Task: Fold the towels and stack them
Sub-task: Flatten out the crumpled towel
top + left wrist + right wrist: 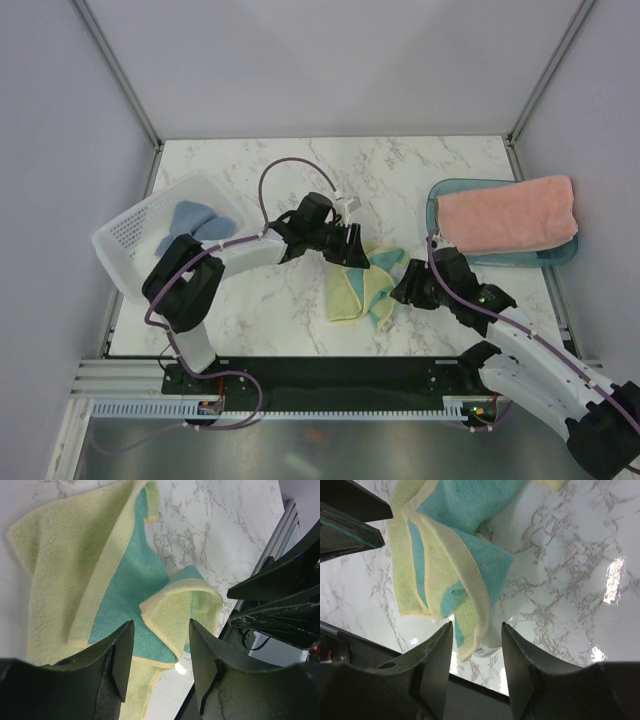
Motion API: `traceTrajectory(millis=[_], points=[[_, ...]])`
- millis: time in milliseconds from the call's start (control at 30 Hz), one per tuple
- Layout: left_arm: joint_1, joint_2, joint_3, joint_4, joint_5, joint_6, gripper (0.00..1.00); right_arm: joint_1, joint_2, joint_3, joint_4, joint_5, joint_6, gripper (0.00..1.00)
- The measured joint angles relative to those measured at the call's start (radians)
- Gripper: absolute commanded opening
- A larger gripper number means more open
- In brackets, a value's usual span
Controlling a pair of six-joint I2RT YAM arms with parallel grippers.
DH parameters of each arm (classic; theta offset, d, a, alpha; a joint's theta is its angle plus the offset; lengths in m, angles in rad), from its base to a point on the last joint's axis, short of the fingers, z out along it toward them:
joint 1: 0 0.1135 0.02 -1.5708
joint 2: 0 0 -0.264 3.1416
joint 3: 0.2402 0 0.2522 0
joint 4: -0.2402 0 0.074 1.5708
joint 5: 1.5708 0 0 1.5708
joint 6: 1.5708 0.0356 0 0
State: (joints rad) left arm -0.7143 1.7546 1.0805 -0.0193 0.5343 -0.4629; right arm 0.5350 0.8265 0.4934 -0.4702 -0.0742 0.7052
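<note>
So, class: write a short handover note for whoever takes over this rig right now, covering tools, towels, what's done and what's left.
Left tool: open, over the pale-yellow-and-teal terry towel crumpled mid-table.
Right tool: open, above that towel's edge.
Salmon-pink terry towel: folded, on the teal plastic tray. Done.
Small blue-grey towel: bunched in the white perforated basket.
To do: fold both, stack them.

Yellow-teal towel (360,287) rumpled, half-folded at ctr; pink towel (506,215) folded at R; blue-grey towel (196,219) bunched at L.
</note>
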Motion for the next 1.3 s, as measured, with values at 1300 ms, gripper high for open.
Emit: traceTrajectory(millis=[1300], points=[[-0.027,0.142,0.071,0.084,0.106,0.046,0.50,0.412,0.077,-0.192,0.222,0.198,0.317,0.41]])
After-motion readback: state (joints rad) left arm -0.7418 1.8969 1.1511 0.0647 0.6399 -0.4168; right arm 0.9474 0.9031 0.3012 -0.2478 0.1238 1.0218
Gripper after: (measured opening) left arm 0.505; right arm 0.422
